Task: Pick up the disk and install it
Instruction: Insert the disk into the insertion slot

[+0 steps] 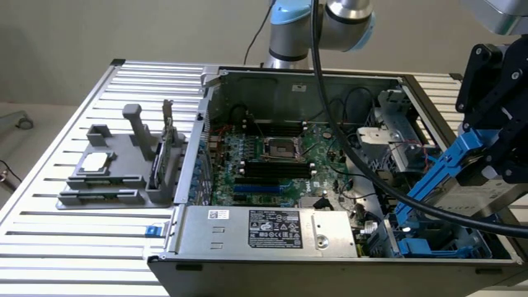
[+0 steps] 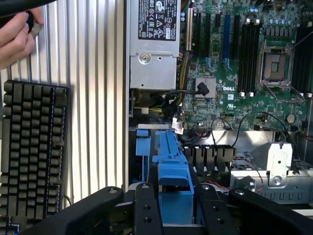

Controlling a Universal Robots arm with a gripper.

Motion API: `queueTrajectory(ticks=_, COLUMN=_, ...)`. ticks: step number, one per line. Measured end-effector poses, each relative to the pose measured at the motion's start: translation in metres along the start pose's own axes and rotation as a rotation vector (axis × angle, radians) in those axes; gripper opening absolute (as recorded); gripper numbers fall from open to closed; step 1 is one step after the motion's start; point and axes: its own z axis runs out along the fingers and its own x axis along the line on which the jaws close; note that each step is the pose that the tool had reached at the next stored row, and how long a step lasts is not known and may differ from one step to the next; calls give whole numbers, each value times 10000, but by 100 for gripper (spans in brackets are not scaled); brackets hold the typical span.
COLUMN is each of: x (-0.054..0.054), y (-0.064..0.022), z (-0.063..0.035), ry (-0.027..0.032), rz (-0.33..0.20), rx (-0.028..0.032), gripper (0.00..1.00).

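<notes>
Gripper (image 1: 488, 168) (image 2: 177, 209): black fingers (image 2: 146, 211) pinch the disk's blue frame from both sides.
Disk (image 1: 449, 162) (image 2: 173, 177): held tilted, lower end in the blue drive bay (image 1: 437, 246) at the exterior view's right.
Arm (image 1: 347, 18): reaches down over the open computer case (image 1: 247, 83).
Beside the case: a person's hand (image 2: 14, 41) and a keyboard (image 2: 32, 152).

A plain, pale beige wall (image 1: 165, 31) runs across the far side of the scene, bare and evenly lit. In front of it stands a desk (image 1: 41, 247) topped with long silver aluminium slats, with dark grooves between them. Soft, even light gives the slats a dull sheen. Past the desk's edge on the exterior view's left, a pale floor (image 1: 25, 148) shows. A small dark caster wheel (image 1: 22, 122) rests on it, close to the wall.
</notes>
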Motion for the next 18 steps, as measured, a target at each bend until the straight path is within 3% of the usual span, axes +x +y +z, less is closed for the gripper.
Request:
queueTrajectory(ticks=7, x=2, y=-28, z=50, ry=50, rz=4, rx=-75, gripper=33)
queueTrajectory(ticks=11, x=6, y=-47, z=109, ry=50, rz=5, rx=-97, gripper=33)
queueTrajectory(ticks=18, x=10, y=-73, z=147, ry=50, rz=12, rx=-202, gripper=33)
